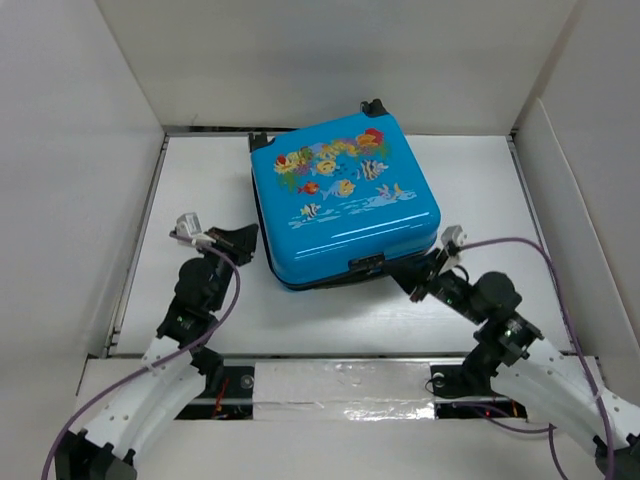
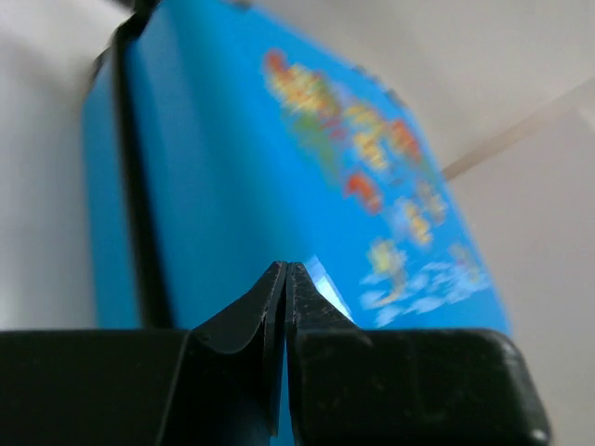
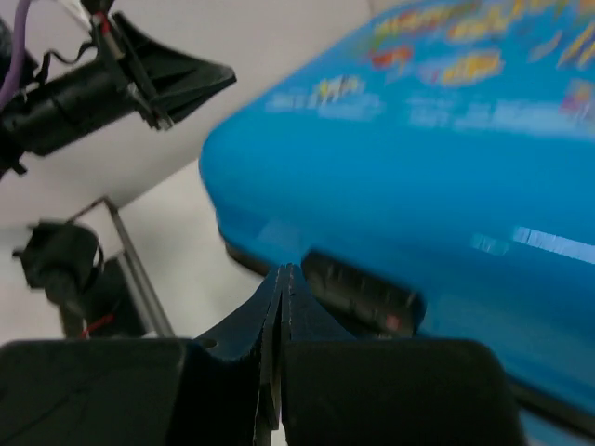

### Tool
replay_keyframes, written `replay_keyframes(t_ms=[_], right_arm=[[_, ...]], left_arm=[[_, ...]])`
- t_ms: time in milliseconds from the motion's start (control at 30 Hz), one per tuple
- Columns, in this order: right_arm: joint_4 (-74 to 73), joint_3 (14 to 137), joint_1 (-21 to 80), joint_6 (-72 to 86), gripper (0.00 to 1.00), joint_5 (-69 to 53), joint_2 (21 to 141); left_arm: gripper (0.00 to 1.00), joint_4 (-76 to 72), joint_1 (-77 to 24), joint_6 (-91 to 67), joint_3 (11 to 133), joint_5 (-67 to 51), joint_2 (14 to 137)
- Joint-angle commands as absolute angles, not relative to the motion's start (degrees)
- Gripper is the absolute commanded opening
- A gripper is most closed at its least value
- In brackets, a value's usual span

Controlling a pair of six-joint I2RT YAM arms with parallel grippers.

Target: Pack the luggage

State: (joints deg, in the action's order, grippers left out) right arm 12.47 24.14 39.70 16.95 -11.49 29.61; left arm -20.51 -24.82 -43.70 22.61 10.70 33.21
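Blue fish-print suitcase (image 1: 345,195) shut on worktop (image 1: 200,320) — left jaws closed, empty, beside it; right jaws closed, empty, at front edge

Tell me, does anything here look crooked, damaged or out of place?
Only this: the closed blue fish-print suitcase lies flat but turned at an angle to the edges of the white table. No damage or spill shows. The left gripper and right gripper are shut and empty near its front corners.
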Motion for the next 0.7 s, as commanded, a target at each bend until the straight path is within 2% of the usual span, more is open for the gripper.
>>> replay_keyframes(t_ms=[0,67,100,233,300,400,667], right_arm=[[10.5,17.6,46.9,19.4,0.00,-0.6,25.0],[12.5,15.7,50.4,19.8,0.08,2.8,26.9],[14.4,14.9,52.1,19.3,0.20,7.0,28.5],[19.9,15.5,57.5,18.0,0.37,17.1,37.5],[26.1,14.6,57.5,16.9,0.40,20.1,41.5],[29.4,14.1,54.5,17.4,0.43,18.1,44.1],[31.0,15.3,48.4,18.7,0.42,15.3,51.4]], left_arm=[[0.03,-15.7,-25.0,-45.4,16.5,12.1,28.6],[0.08,-15.2,-25.0,-46.1,14.7,10.7,28.7],[0.13,-15.6,-25.0,-46.1,13.4,8.9,29.1],[0.21,-17.9,-25.0,-46.4,11.3,3.4,30.9],[0.24,-19.7,-25.0,-46.4,9.9,0.7,31.5],[0.25,-19.6,-25.0,-46.6,8.8,0.4,32.3],[0.27,-20.9,-25.0,-45.4,7.9,-2.1,34.2]])
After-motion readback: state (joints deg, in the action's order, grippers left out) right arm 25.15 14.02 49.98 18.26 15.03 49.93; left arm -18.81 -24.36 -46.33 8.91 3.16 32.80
